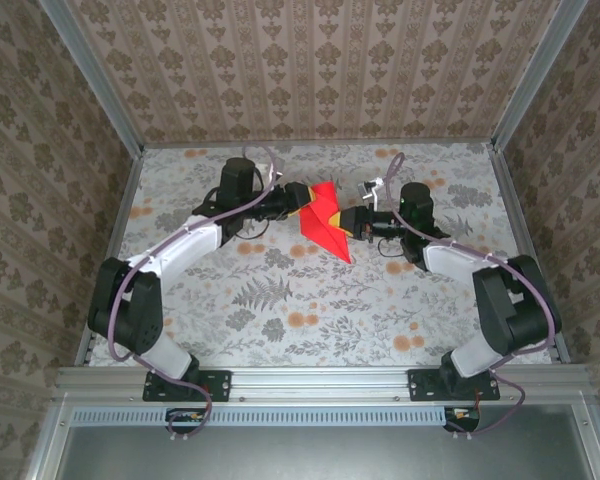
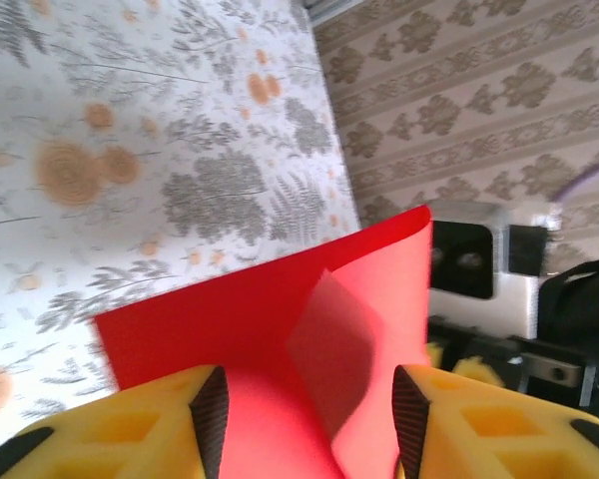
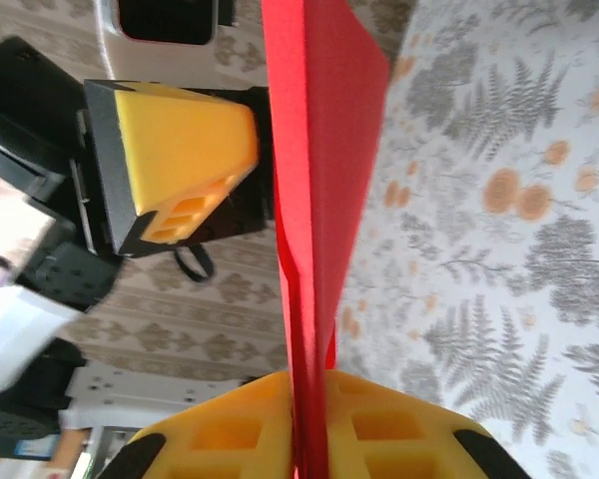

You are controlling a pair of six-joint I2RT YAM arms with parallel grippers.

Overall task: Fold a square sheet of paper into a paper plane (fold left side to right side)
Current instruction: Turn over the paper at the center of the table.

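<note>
Two grippers are flanking the red paper — right gripper, three o'clock, pinching it; left gripper, nine o'clock, released. Thin, limp — creases are offering the firmest hold.

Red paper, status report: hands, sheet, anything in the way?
Left hand open, jaws astride the red paper. Right hand shut on its edge. Paper partly folded, held up in mid-air. No obstruction seen.

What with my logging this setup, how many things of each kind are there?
Red paper sheet: 1
Grippers: 2, the left gripper and the right gripper
Flowered tablecloth: 1
Total: 4
</note>
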